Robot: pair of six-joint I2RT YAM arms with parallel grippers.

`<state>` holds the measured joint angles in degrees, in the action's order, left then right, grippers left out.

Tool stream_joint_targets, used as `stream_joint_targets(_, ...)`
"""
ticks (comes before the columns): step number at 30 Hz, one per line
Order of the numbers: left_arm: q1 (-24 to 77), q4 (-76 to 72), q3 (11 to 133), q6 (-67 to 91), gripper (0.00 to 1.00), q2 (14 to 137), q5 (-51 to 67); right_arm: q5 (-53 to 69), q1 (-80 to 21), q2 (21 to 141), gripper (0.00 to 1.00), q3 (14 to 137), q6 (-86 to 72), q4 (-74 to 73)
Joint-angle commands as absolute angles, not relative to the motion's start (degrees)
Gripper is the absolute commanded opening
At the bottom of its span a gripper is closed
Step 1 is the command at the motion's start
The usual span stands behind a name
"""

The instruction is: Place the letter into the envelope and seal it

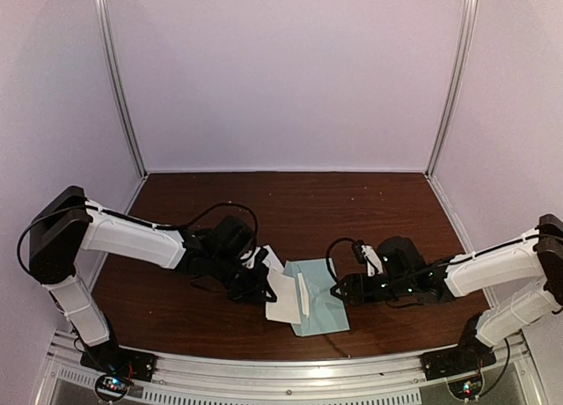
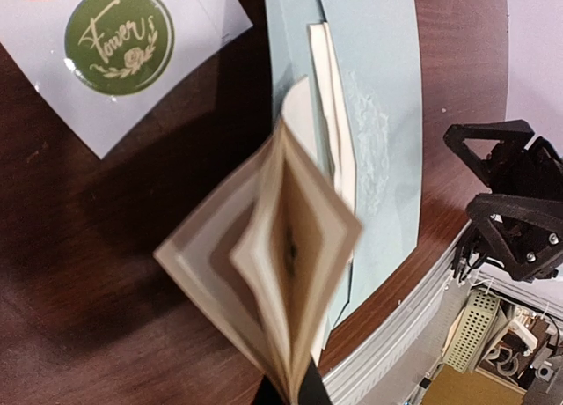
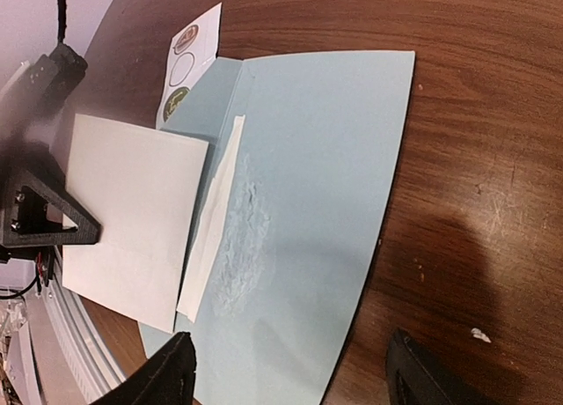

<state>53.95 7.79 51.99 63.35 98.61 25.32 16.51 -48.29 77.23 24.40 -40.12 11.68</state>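
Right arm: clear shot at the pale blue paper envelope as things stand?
Likely yes. The right fingers stand open astride the pale blue paper envelope edge, nothing between; the folded cream letter in the left fingers sits at its far side.

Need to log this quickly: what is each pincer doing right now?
Left pincer: closed on the folded cream paper letter.
Right pincer: open, holding nothing.

My gripper [image 3: 295, 374] spread wide over the near edge of the pale blue envelope [image 3: 325, 158], flat on the brown worktop [image 3: 475, 114], cream folded letter [image 3: 132, 211] overlapping its left side, sticker sheet [image 3: 189, 57] beyond.
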Motion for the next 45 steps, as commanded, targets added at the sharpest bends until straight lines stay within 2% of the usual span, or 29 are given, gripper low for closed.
stream_joint_targets(1, 53.44, 7.18, 53.74, 62.15, 0.0, 99.53, 26.05, 17.57, -49.07, 78.74, 0.73, 25.81, -40.98, 13.77)
stream_joint_targets(33, 53.42, 3.9, 55.32, 61.63, 0.0, 103.3, 27.44, 19.19, -51.14, 84.51, 0.59, 27.76, -42.28, 15.7)
stream_joint_targets(45, 53.48, 3.81, 57.48, 59.17, 0.0, 106.14, 27.52, 19.28, -51.68, 85.51, 0.58, 28.21, -42.28, 16.07)
